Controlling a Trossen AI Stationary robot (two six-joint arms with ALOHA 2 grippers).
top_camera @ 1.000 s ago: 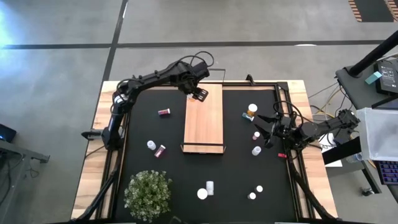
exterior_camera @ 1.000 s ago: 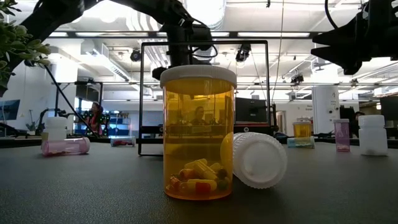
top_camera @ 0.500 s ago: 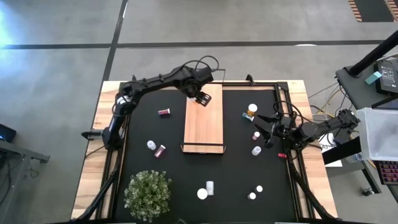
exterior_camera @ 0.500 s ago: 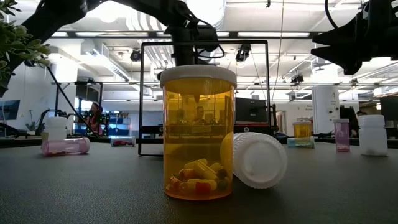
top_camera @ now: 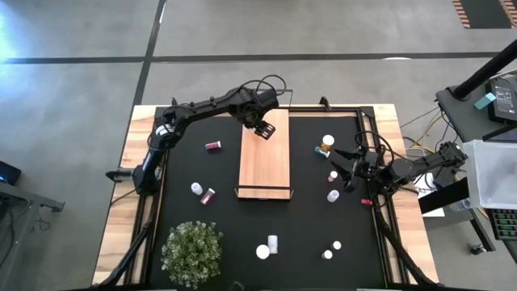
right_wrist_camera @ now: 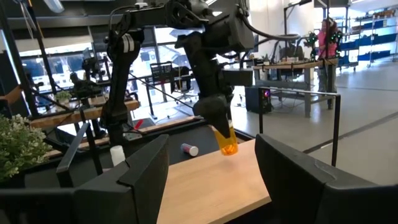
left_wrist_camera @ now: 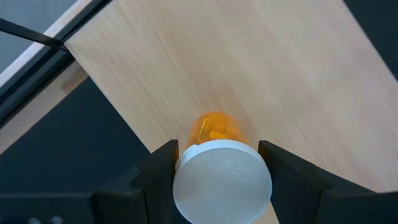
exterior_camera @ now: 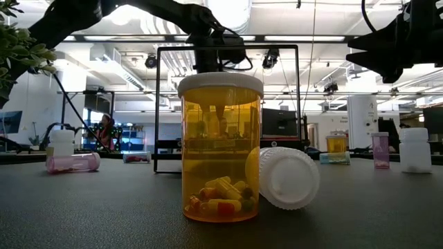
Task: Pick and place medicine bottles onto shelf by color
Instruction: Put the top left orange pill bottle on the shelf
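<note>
While my left gripper hangs over the far end of the shelf, its fingers are clamped on an orange bottle with a white cap, one finger on each side of the cap. In the right wrist view the bottle points down at a slight tilt, just above the wood and apart from it. The shelf itself is a light-wood board held up off the black mat by thin black frames at its ends, and its top bears nothing.

Left of the shelf lie a red-pink bottle near the far end, and a white bottle and another red-pink one near the close end. Right of the shelf stand an orange bottle with a white cap, a small pink one and a white one. Nearer than the shelf's close end sit two white-capped bottles, with two more small ones farther right. A potted plant stands at the mat's near left corner.

My right gripper waits well right of the shelf, above the pink and white bottles, its fingers apart and holding nothing.
</note>
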